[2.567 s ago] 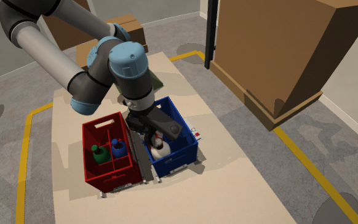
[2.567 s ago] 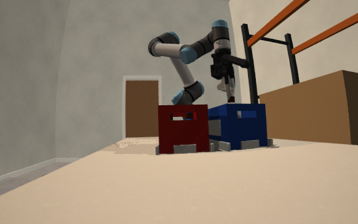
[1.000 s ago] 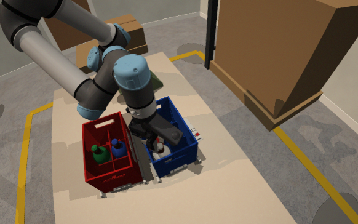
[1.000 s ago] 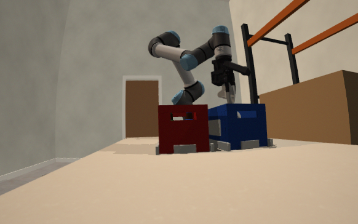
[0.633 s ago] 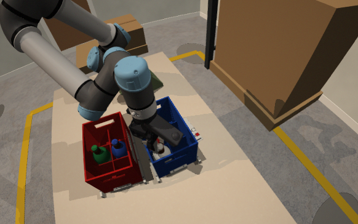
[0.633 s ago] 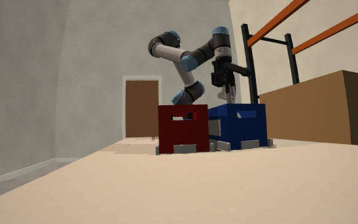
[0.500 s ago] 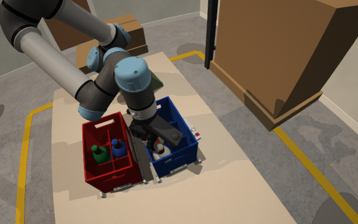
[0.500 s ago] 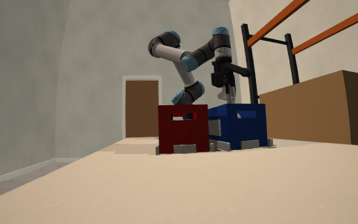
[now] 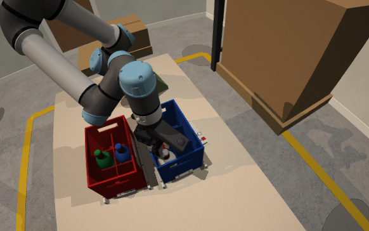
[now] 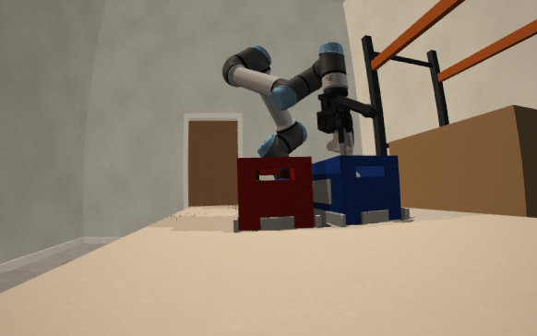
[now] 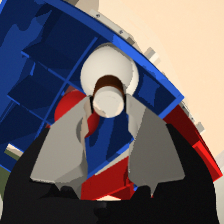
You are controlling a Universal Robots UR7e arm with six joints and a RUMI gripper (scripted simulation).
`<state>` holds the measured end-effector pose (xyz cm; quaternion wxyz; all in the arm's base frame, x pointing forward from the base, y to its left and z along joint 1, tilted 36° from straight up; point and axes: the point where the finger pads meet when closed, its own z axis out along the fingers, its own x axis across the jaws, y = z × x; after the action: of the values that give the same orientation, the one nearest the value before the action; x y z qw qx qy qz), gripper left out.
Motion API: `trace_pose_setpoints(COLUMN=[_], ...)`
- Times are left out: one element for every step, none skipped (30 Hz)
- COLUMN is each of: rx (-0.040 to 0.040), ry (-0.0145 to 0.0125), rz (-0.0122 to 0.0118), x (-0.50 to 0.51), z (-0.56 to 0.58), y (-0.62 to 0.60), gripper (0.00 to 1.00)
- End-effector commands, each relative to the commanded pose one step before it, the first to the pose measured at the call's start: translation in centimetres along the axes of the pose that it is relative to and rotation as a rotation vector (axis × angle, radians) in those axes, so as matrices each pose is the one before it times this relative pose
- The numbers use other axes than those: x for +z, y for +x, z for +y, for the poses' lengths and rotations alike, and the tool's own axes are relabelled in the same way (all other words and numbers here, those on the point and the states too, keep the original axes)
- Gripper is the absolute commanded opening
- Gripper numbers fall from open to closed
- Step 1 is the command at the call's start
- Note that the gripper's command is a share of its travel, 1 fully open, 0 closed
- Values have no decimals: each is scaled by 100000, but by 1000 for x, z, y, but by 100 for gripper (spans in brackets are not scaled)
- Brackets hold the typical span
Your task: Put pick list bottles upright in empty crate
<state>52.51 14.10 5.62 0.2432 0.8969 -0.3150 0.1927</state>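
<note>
The gripper [image 9: 161,152] [image 10: 346,151] [image 11: 108,102] is shut on the neck of a white bottle [image 9: 170,158] [image 11: 107,64]. The bottle is upright, with its body down inside a near compartment of the blue crate [image 9: 169,174] [image 10: 369,196] [image 11: 176,98]. Whether its base touches the crate floor is hidden. A red bottle [image 9: 163,145] [image 11: 69,107] stands in the blue crate beside it. The red crate [image 9: 138,179] [image 10: 275,200] holds a green bottle [image 9: 104,160] and a blue bottle [image 9: 122,155]. The pick list [image 9: 198,132] lies beyond the blue crate, partly hidden; a red square shows.
The two crates stand side by side with a narrow gap, their walls and dividers around the bottles. A green object [image 9: 160,84] lies behind the arm. A large brown box [image 9: 281,57] [image 10: 459,166] and a rack post [image 9: 217,35] [image 10: 375,97] stand beyond the table.
</note>
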Motion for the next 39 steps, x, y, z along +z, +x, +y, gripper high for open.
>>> trace_pose_setpoints(rx=[52,0,0,0,0,0,1,0,0,-1,0,0,0,0,0,0,0,0,0,1,0,0,0,0,0,0,0,0,0,0,0,-12,12,0,0,0,0,0,0], ry=[160,0,0,0,0,0,-3,0,0,4,0,0,0,0,0,0,0,0,0,-4,1,0,0,2,0,0,0,0,0,0,0,-29,28,0,0,0,0,0,0], rz=[93,0,0,0,0,0,-1,0,0,2,0,0,0,0,0,0,0,0,0,-2,0,0,0,1,0,0,0,0,0,0,0,-17,17,0,0,0,0,0,0], x=[205,50,50,50,0,0,43,49,49,59,50,50,50,50,50,50,50,50,50,-9,2,0,0,4,1,1,1,0,0,0,0,-1,89,0,1,1,1,0,0], z=[-34,0,0,0,0,0,-2,0,0,2,0,0,0,0,0,0,0,0,0,-2,0,0,0,1,0,0,0,0,0,0,0,6,-7,0,0,0,0,0,0], y=[34,0,0,0,0,0,0,0,0,0,0,0,0,0,0,0,0,0,0,0,0,0,0,0,0,0,0,0,0,0,0,-7,7,0,0,0,0,0,0], gripper=[0,0,0,0,0,0,0,0,0,0,0,0,0,0,0,0,0,0,0,0,0,0,0,0,0,0,0,0,0,0,0,0,38,38,38,38,38,38,38])
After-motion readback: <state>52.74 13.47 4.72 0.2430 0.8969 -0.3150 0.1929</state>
